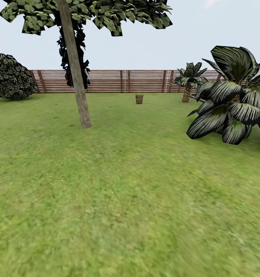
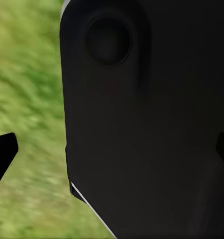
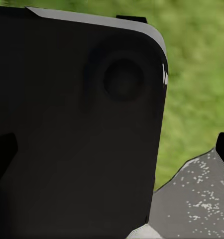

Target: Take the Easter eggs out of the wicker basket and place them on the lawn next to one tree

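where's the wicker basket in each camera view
Head view: the wicker basket stands small and far off on the lawn, just right of centre, in front of the wooden fence, right of the pale-trunked tree.
Left wrist view: not in it; dark robot body against grass.
Right wrist view: not in it; dark robot body, grass and a grey stone slab.
Shared landmark: the green lawn.

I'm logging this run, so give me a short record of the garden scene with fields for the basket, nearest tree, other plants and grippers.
basket: small brown basket far off on the lawn, near the fence
eggs: too small to tell
nearest tree: pale leaning trunk, left of the basket
other plants: round bush far left, palms right
grippers: fingertips barely visible, state unclear
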Controlling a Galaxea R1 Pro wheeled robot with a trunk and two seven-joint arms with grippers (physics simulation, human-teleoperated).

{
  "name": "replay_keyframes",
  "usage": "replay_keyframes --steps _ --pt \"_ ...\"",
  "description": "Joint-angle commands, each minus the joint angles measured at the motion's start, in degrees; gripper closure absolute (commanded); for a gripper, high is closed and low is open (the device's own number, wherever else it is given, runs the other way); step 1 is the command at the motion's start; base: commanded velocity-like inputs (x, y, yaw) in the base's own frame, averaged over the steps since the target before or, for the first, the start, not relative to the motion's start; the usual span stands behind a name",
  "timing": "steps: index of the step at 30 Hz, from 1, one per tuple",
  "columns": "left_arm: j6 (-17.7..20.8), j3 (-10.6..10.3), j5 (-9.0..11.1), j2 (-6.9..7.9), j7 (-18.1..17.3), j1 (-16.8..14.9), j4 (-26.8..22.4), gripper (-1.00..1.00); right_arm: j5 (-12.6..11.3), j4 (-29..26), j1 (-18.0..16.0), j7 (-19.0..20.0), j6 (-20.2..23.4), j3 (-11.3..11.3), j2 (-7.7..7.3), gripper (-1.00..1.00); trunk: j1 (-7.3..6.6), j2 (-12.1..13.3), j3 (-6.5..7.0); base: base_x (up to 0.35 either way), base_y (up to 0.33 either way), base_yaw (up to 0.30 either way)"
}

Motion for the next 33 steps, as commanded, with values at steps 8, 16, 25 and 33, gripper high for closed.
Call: replay_keyframes --steps 8,16,25,33 --pt "-0.10 0.00 0.08 0.00 0.02 -0.01 -0.01 -1.00 0.04 -0.02 -0.03 0.03 -0.20 0.04 -0.01 -1.00 0.03 -0.02 -0.05 0.303 0.099 -0.001" --pt "-0.10 0.00 0.08 0.00 0.02 -0.01 -0.01 -1.00 0.03 0.03 -0.03 0.11 -0.18 0.05 -0.06 -1.00 0.03 -0.02 -0.05 0.303 0.099 -0.206" --pt "-0.10 0.00 0.08 0.00 0.02 -0.01 -0.01 -1.00 0.11 0.03 -0.03 0.08 -0.18 0.09 -0.02 -1.00 0.03 -0.02 -0.05 0.303 0.099 -0.158" --pt "-0.10 0.00 0.08 0.00 0.02 -0.01 -0.01 -1.00 0.19 0.03 -0.03 0.03 -0.18 0.11 -0.02 -1.00 0.03 -0.02 -0.05 0.303 0.099 -0.003"
